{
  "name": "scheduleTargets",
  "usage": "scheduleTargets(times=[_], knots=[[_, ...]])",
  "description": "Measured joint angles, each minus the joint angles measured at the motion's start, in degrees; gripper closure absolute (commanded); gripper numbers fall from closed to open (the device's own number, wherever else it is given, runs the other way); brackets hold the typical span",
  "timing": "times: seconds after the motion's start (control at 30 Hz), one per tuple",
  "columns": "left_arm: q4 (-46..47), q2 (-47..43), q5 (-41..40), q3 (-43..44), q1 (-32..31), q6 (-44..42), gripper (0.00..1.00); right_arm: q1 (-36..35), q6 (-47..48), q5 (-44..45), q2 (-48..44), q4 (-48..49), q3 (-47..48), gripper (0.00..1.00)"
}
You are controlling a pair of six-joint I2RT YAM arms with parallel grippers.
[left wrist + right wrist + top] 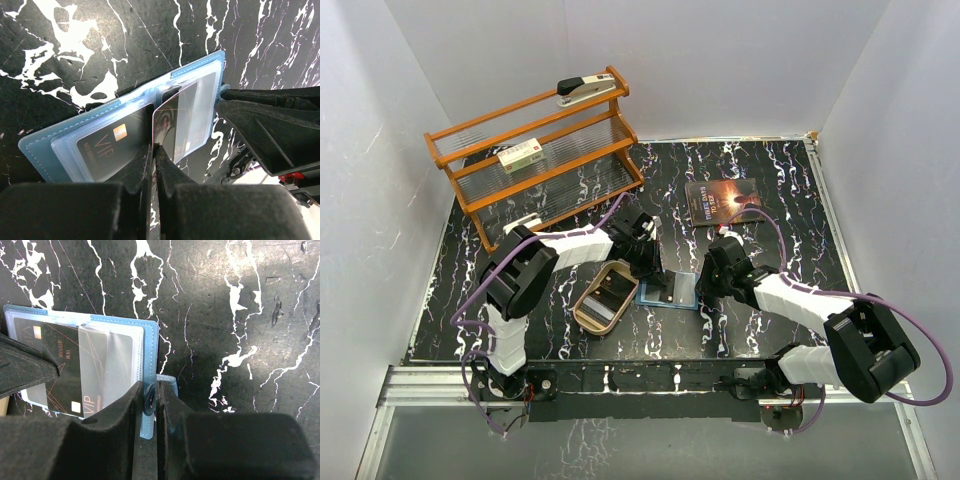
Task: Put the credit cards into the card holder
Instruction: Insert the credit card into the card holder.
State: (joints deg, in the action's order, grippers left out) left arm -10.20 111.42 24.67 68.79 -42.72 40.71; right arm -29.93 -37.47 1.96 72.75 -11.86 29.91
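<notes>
The blue card holder (40, 150) lies open on the black marble table, its clear sleeves up. A black VIP credit card (107, 145) sits in one sleeve. My left gripper (154, 146) is shut on a second dark credit card (167, 122), held on edge with its far end inside the other clear sleeve. My right gripper (153, 390) is shut on the holder's little snap tab (167, 380) at the edge of the card holder (150, 340). From above, the card holder (672, 295) lies between the left gripper (655, 268) and the right gripper (705, 283).
A tan wooden tray (588, 310) with a pale flat piece in it lies just left of the holder. A dark book (720, 203) lies at the back. An orange rack (535, 175) at back left carries a stapler (588, 90) and a white-green box (523, 156).
</notes>
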Motion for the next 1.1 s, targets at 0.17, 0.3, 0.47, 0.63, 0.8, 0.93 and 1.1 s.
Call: scheduleTargets(times=[0.17,0.3,0.47,0.63,0.8,0.93,1.1], knots=[[2.54,-0.02,0.22,-0.83,-0.31,2.78,0.98,0.00,-0.15,0.00,0.07,0.07,0.00,0.87],[5.42,-0.04,0.20,-2.58,-0.55,5.42,0.82,0.00,-0.13,0.28,0.07,-1.01,0.59,0.77],[6.10,-0.63,-0.83,-2.95,-0.94,6.84,0.71,-0.07,0.13,2.16,-0.39,-5.18,2.91,0.72],[7.21,-1.29,-1.66,-3.69,-1.27,7.37,0.69,-0.07,1.05,3.32,-2.01,-7.63,3.63,0.84],[9.18,-1.38,-1.20,-4.83,-1.31,8.26,0.67,-0.07,1.60,3.91,-1.77,-7.82,3.63,0.97],[9.81,-1.44,-1.31,-4.92,-1.66,8.41,0.67,-0.07,1.66,4.20,-1.77,-7.85,3.63,1.00],[9.49,-1.36,-1.90,-4.15,-2.62,8.44,0.67,-0.07,1.44,4.26,-1.84,-7.82,3.61,1.00]])
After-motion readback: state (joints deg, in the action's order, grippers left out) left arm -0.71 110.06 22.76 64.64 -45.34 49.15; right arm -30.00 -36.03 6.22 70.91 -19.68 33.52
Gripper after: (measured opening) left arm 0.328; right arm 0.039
